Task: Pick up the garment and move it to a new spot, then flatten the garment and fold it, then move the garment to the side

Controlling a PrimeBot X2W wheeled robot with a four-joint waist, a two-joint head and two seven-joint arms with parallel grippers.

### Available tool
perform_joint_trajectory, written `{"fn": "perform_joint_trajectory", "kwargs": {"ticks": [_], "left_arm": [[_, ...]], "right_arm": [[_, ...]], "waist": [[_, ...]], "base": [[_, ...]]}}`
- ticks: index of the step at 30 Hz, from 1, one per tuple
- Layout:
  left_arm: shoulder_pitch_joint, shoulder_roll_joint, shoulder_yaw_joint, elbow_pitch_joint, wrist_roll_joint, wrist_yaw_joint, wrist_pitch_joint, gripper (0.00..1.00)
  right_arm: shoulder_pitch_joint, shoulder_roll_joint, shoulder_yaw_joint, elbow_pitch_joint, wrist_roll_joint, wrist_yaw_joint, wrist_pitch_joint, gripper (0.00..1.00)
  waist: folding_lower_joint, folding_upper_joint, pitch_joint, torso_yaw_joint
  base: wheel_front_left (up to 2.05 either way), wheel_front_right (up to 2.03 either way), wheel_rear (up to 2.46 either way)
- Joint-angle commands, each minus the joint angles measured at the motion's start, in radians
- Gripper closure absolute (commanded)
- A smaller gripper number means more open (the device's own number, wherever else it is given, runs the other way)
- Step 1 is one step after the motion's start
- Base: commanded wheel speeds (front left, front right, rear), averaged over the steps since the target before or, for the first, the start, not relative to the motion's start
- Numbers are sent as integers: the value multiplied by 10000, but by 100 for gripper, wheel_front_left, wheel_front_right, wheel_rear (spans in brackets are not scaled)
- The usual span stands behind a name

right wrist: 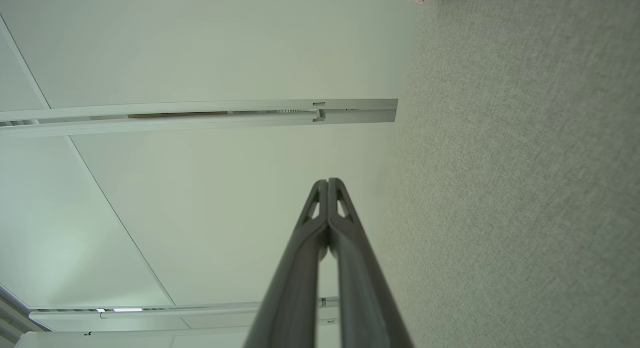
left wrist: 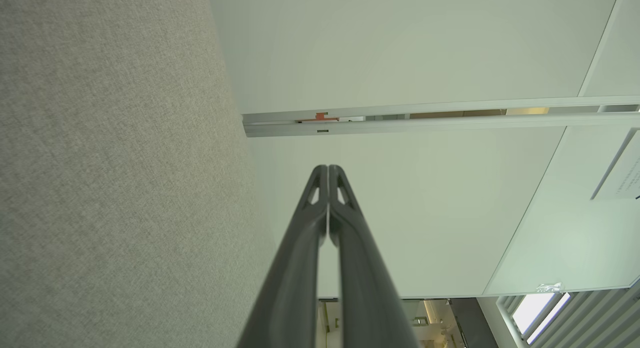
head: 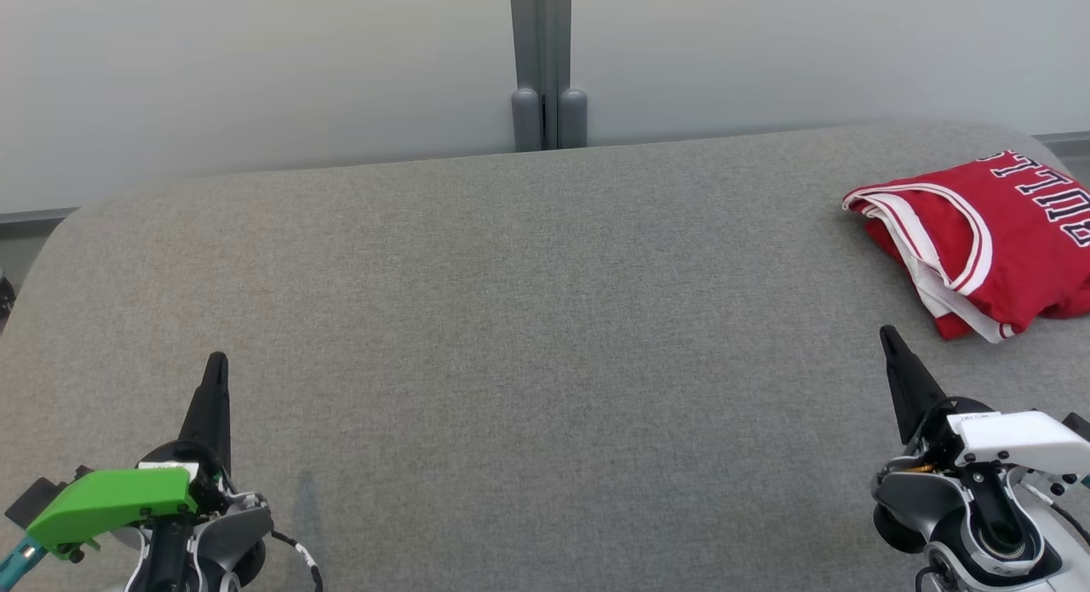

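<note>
Head view: left gripper [head: 217,360] and right gripper [head: 886,333] both clenched, empty, apart from folded garment [head: 996,234].

Bright, soft, even light, no glare. A faint shadow falls on the table [head: 545,319] just right of the left claw [head: 217,362]. Both wrist views are sharp.

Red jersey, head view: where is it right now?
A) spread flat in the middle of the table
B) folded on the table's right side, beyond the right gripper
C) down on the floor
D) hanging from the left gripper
B: the red jersey lies folded on the grey table at the right side, apart from the shut right gripper.
</note>
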Motion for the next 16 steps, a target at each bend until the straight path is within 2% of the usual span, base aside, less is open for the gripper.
{"fn": "perform_joint_trajectory", "kwargs": {"ticks": [1, 16], "left_arm": [[-100, 4, 40, -37, -52, -63, 29, 100], [-99, -15, 58, -42, -22, -60, 42, 100]], "right_arm": [[-119, -52, 33, -21, 74, 4, -47, 100], [-144, -206, 206, -107, 216, 4, -195, 100]], "waist": [[0, 0, 1, 0], [0, 0, 4, 0]], "base": [[0, 0, 0], [0, 0, 0]]}}
